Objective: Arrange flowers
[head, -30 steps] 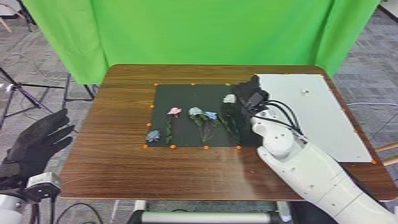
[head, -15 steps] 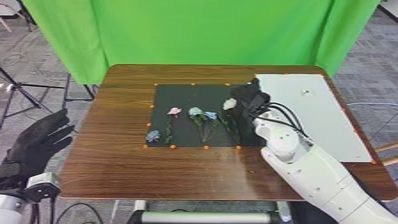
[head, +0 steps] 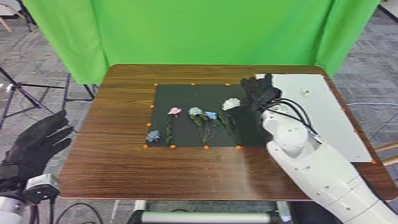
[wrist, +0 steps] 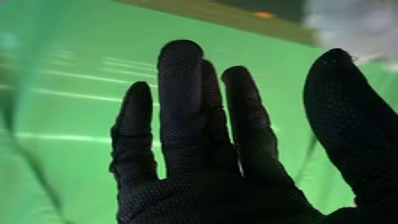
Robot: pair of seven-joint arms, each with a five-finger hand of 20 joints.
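Head view: the right hand point(head: 262, 92), fingers spread, is near a white flower point(head: 231, 103).

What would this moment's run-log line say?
right hand: open, beside white flower | left hand: open, left of table | pink flower: on dark mat, left of white

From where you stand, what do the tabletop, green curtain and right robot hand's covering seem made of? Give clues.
Tabletop: satin wood or wood-look laminate; brown streaky grain shows.
Green curtain: probably smooth cloth, since it hangs in folds.
Right robot hand: gloved in matte black fabric; fine mesh texture shows.
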